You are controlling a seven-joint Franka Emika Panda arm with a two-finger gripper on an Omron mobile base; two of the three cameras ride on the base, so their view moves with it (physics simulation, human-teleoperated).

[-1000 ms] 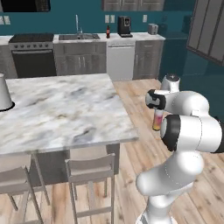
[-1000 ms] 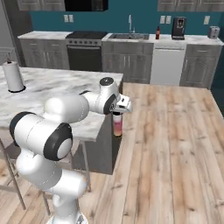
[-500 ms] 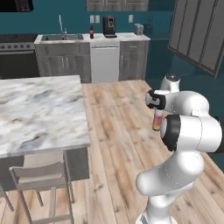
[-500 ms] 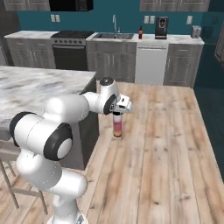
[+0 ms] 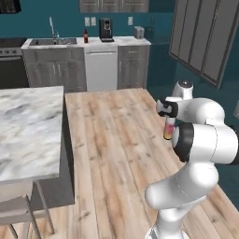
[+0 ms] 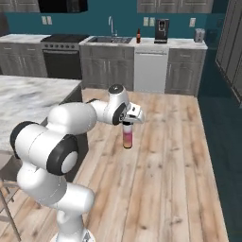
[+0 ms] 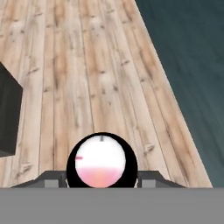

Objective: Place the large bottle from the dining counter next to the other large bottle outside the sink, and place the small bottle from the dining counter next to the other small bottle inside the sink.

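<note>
1. My gripper [image 6: 126,124] is clenched on the bottle [image 6: 127,138], gripping it near the top so that it hangs upright below my hand, in the air above the wooden floor [image 6: 160,165].
2. The right base view gives the clearest side look at the bottle: a slim clear body, pink in the upper part and shading to orange at the bottom.
3. In the left base view the bottle [image 5: 168,129] shows as a narrow pink-and-orange sliver beside my forearm, with the gripper [image 5: 166,112] above it partly hidden by my own arm.
4. The hand view looks straight down on the bottle [image 7: 101,160]: a round white top ringed in black, pink toward the lower half, sitting between my fingertips [image 7: 56,179], with floor planks running away beyond it.
5. The left base view shows the marble counter [image 5: 25,130] at the left with a stool [image 5: 16,212] at its near edge; the right base view shows only a corner of that counter [image 6: 28,94].
6. Both base views show the far worktop with the sink [image 6: 108,40], a dark bottle on the worktop [image 6: 138,36] just right of it, and a coffee machine [image 6: 161,31].
7. The held bottle is well apart from the sink, out over open floor.
</note>
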